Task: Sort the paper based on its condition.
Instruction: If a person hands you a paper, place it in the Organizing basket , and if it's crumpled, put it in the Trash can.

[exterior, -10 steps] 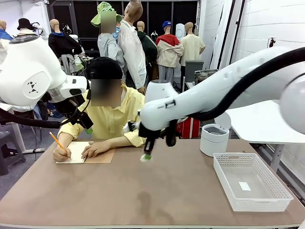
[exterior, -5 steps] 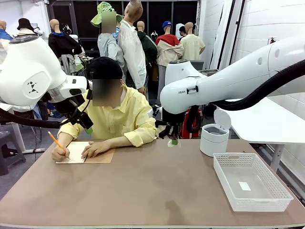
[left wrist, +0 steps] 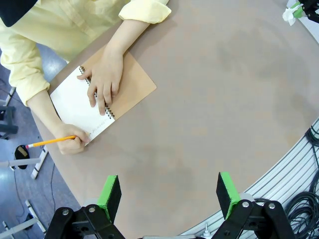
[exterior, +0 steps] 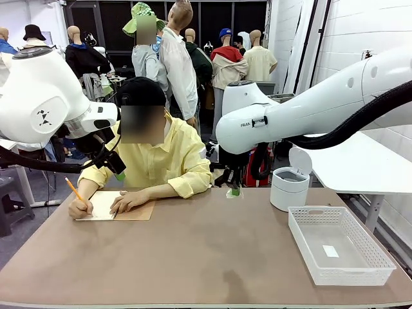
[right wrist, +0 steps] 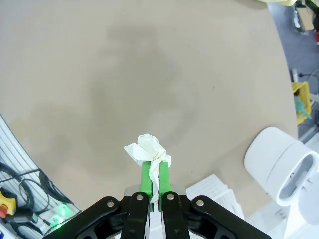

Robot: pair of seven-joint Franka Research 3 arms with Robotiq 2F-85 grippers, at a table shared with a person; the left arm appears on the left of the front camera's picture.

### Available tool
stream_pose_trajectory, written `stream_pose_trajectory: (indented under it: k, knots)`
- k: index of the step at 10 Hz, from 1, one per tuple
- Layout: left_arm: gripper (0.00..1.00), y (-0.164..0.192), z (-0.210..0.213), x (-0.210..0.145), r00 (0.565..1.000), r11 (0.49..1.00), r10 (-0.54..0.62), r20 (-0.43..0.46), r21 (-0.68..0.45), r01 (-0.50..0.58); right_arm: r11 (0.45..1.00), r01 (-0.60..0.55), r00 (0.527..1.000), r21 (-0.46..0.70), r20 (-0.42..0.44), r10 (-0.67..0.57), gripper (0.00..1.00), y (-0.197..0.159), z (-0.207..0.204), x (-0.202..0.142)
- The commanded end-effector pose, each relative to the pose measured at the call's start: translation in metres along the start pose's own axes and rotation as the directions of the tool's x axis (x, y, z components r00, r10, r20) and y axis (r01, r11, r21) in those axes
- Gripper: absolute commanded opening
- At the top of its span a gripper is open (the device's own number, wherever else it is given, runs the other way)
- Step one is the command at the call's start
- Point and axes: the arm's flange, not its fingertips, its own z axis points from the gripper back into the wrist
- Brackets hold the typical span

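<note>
A crumpled white paper ball (right wrist: 148, 149) is pinched in my right gripper (right wrist: 154, 167), whose green pads are shut on it. From the front, that gripper (exterior: 235, 188) hangs over the far side of the table with the paper (exterior: 232, 193) at its tip, left of the white bin (exterior: 288, 187). A small flat paper piece (exterior: 330, 251) lies in the white basket (exterior: 302, 238). My left gripper (left wrist: 168, 194) is open and empty, high above the table's left part. It also appears as the left gripper (exterior: 120, 174) beside the person's shoulder.
A person at the far left writes with a pencil (exterior: 78, 191) in a spiral notebook (exterior: 106, 206) with a tan cover (left wrist: 130, 87). The bin's lid (right wrist: 299, 174) stands open. The basket sits at the table's right edge.
My right arm swung from the table's middle to the right toward the bin, carrying the paper ball. In the last half second it barely moved. The left arm stayed put.
</note>
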Motion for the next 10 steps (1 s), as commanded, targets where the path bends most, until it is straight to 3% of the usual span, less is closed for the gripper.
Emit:
stream_pose_trajectory:
  k: [1,5,10]
  knots:
    - [1.00,0.001,0.001,0.000,1.000,1.000,0.000,0.001,-0.001,0.000,0.999,0.027,1.000,-0.032,-0.007,-0.027,0.00,-0.013,0.001,-0.002]
    - [1.00,0.001,0.001,0.000,1.000,1.000,0.000,0.001,-0.001,0.000,0.976,0.181,0.980,-0.119,-0.061,-0.190,0.00,-0.098,0.022,-0.036]
    - [1.00,0.001,0.001,0.000,1.000,1.000,0.000,0.001,-0.001,0.000,0.924,0.274,0.951,-0.266,-0.066,-0.302,0.00,-0.183,0.011,-0.044]
